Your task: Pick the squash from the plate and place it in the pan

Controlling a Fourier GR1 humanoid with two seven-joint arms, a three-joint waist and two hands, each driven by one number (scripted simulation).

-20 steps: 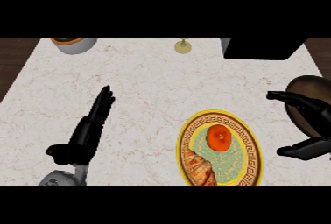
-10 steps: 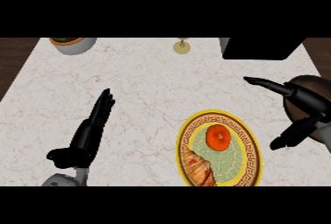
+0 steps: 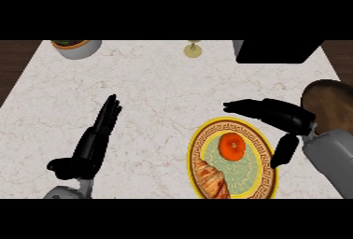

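The squash (image 3: pixel 232 147) is round and orange, and it sits on the plate (image 3: pixel 194 154), a little above the middle. The plate is yellow with a dark pattern round its rim and a green middle. A brown croissant (image 3: pixel 213 179) lies on the plate too, just below the squash and to the left. The plate is on the white stone desk (image 3: pixel 158 93), near the bottom right. The right hand (image 3: pixel 286 119) is over the top right edge of the plate. It is open wide, with its fingers (image 3: pixel 243 107) pointing left above the plate and its thumb (image 3: pixel 283 151) pointing down by the plate's right side. It holds nothing and does not touch the squash. The brown pan (image 3: pixel 334 100) is at the right edge of the desk, just behind the right hand, and part of it is hidden. The left hand (image 3: pixel 96 140) is on the left side of the desk, well apart from the plate, with its fingers straight and pointing up. A grey bowl (image 3: pixel 77 48), a small yellow cup (image 3: pixel 193 49) and a black box (image 3: pixel 277 51) stand along the far edge.
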